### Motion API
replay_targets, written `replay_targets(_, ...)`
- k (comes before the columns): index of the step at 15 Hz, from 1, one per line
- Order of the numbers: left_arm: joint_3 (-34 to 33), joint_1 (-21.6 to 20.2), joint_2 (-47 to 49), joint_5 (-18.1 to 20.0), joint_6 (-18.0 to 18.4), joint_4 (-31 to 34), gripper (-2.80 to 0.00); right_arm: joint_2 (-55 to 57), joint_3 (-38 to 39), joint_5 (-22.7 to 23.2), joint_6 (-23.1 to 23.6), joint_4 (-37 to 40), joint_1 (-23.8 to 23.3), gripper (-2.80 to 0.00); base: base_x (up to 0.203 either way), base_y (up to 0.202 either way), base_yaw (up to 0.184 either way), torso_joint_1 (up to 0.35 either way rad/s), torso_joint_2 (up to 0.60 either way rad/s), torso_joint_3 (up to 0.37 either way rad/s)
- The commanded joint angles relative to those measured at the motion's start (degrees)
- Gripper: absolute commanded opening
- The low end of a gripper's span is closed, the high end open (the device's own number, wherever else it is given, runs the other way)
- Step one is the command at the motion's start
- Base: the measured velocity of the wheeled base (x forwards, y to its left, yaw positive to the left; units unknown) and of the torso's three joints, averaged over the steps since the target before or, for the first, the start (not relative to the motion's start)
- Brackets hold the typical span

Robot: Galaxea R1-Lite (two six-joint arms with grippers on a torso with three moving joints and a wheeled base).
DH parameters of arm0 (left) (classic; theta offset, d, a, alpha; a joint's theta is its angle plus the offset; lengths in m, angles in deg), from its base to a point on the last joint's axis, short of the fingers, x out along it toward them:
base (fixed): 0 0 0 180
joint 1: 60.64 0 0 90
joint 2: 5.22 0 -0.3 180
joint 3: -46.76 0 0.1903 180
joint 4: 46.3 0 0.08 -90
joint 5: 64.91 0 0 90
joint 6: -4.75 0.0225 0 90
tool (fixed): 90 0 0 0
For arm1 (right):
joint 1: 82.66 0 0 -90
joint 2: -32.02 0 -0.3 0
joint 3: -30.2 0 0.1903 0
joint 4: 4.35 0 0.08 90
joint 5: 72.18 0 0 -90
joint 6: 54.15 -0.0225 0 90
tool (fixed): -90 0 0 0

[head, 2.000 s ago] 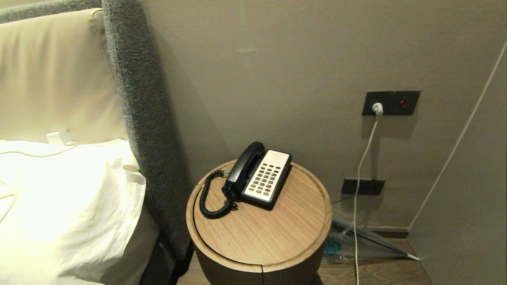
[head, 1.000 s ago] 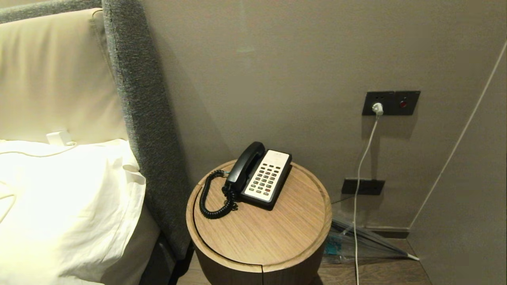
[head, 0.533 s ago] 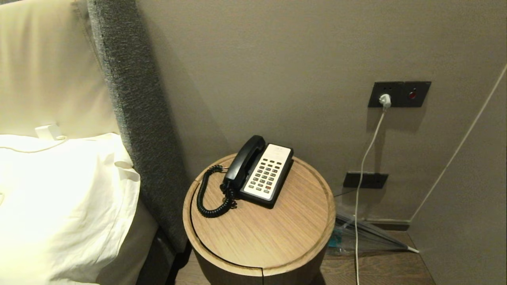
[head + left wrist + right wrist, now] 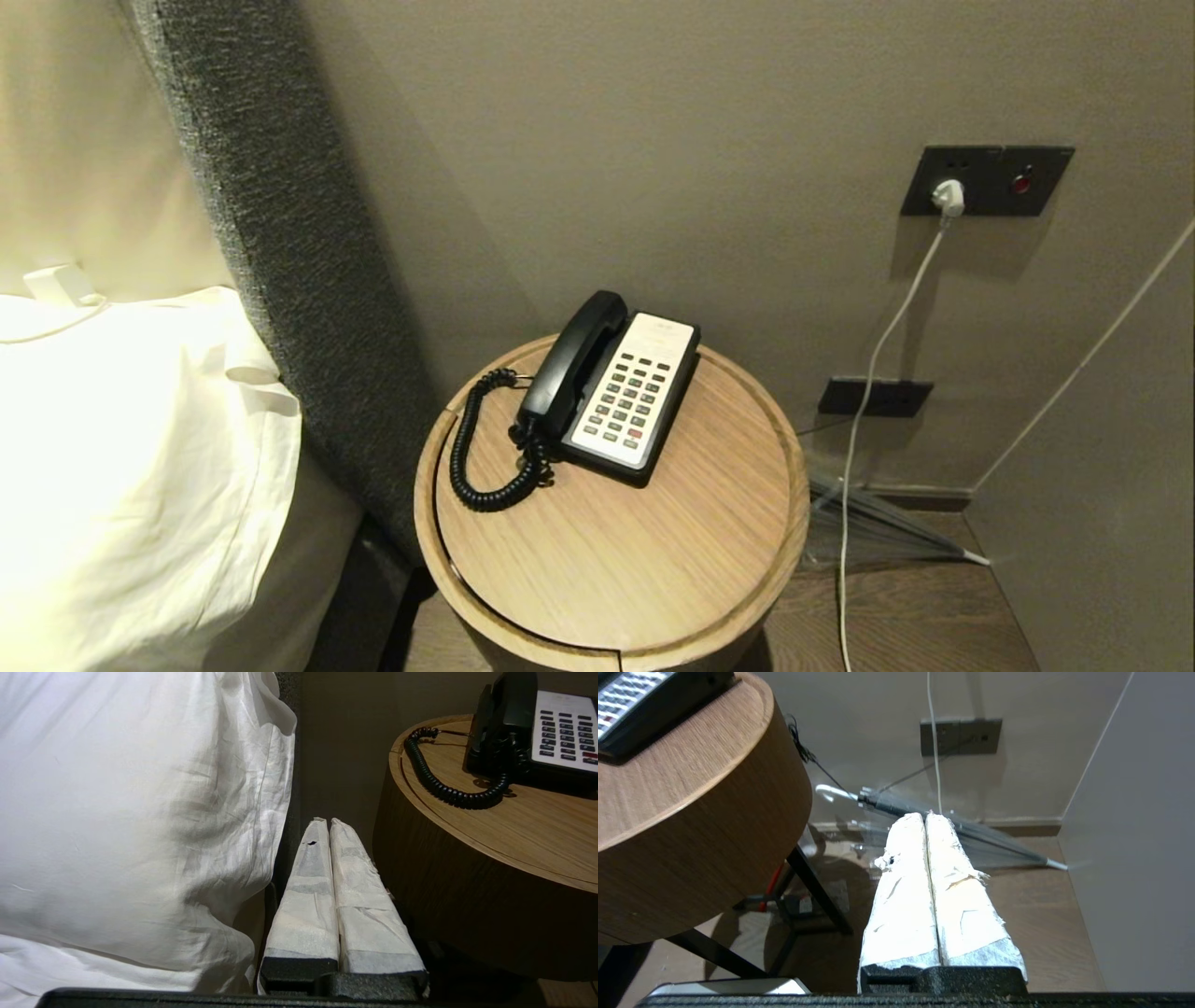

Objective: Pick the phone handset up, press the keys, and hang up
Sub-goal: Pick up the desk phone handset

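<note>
The phone handset (image 4: pixel 571 362) is lying in its cradle on the phone base (image 4: pixel 633 401), toward the back of the round wooden table (image 4: pixel 616 551). From above neither arm is showing. Down low, the left tool (image 4: pixel 327 826) is hanging clenched between the pillow (image 4: pixel 140 812) and the table, holding nothing. The right tool (image 4: pixel 925 817) is likewise clenched and empty, pointing at an umbrella (image 4: pixel 999 844) on the floor.

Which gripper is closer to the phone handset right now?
Left. The left gripper sits below the table rim, on the phone handset side; the right gripper is low on the keypad side.
</note>
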Motion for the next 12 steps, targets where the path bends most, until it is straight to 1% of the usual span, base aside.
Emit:
replay_targets(1,-2.3,0.0,0.1,0.0,0.0,-0.1,-2.80,0.1,0.0,0.0,0.0,0.0,0.0,-2.80,0.000,0.000,0.000,0.002,0.00,-0.207)
replay_targets(12,-2.3,0.0,0.0,0.0,0.0,-0.2,-2.80,0.0,0.0,0.0,0.0,0.0,0.0,-2.80,0.000,0.000,0.000,0.002,0.00,-0.196)
